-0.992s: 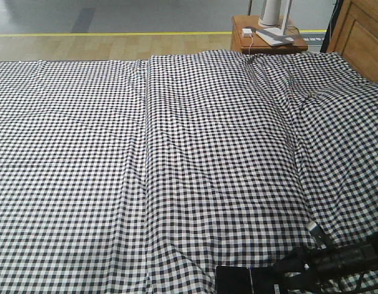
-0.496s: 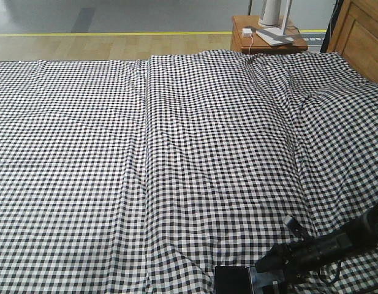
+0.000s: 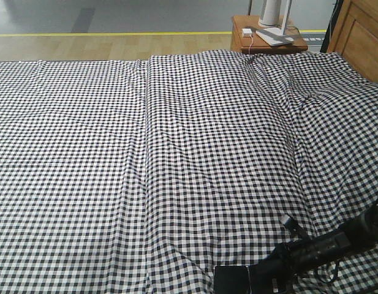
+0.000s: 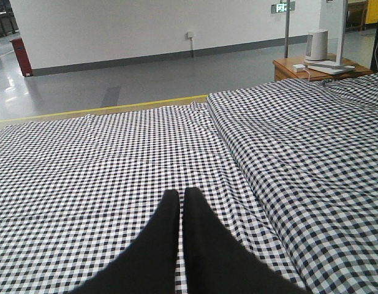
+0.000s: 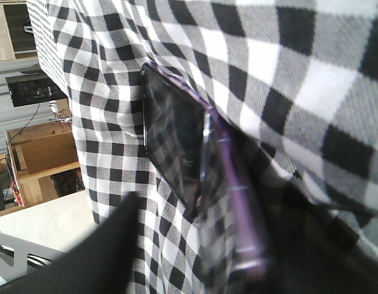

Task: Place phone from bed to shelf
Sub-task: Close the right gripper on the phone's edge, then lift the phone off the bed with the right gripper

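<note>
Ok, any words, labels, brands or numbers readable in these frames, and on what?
Green sign high at the back of the room: lit characters, too small and blurred to read.
Phone: no marking visible on its glossy face.
White devices on the bedside table: no legible label.

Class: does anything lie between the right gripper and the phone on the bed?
Nothing visible does. The right gripper is right beside the phone at the near edge of the bed. The right wrist view shows only checked bedding around the phone.
</note>
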You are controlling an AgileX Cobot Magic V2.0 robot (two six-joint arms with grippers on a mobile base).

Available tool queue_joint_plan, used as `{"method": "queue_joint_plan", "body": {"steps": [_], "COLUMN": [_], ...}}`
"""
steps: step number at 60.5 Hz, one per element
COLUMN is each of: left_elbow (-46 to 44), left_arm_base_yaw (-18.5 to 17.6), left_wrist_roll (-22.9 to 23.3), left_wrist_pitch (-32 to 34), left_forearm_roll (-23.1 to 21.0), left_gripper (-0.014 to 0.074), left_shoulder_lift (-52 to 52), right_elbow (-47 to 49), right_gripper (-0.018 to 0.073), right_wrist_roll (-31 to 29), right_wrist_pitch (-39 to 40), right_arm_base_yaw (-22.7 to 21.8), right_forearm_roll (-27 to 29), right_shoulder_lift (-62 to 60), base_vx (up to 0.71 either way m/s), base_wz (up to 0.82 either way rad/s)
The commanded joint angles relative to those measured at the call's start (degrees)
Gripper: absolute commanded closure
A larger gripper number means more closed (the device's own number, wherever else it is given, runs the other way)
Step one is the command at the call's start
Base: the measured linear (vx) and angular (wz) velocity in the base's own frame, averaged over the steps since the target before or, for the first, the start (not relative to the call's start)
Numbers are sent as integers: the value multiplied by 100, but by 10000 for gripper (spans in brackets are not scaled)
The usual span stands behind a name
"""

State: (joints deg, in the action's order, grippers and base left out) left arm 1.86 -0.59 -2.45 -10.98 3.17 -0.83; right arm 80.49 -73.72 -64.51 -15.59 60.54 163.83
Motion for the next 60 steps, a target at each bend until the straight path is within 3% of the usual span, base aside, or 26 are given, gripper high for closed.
{"method": "queue_joint_plan", "body": {"steps": [1,6,20,40,52,60], "left_elbow": [-146,-146,-146,-146,-146,-146], "left_arm_base_yaw": [-12,-12,-12,-12,-12,-12], "left_wrist_roll": [22,22,22,22,22,22], "left_wrist_pitch": [419,419,419,419,419,419], "left_forearm_roll": [-26,-26,-26,-26,-26,-26], "left_gripper": [596,596,596,596,596,596], "left_shoulder_lift": [-60,-60,-60,-60,-60,-60], "right_elbow": [34,34,5,-34,-874,-1319], "right_gripper": [438,575,567,566,561,561], "right_wrist_roll": [-57,-57,-52,540,50,37], "right_wrist_pitch": [-676,-733,-944,-950,-950,-950], "right_arm_base_yaw": [20,20,12,28,28,28], "right_forearm_roll": [120,115,97,-216,-176,-177], "right_shoulder_lift": [-291,-291,-379,-1462,-2601,-3334], "base_vx": [0,0,0,0,0,0], "base_wz": [0,0,0,0,0,0]}}
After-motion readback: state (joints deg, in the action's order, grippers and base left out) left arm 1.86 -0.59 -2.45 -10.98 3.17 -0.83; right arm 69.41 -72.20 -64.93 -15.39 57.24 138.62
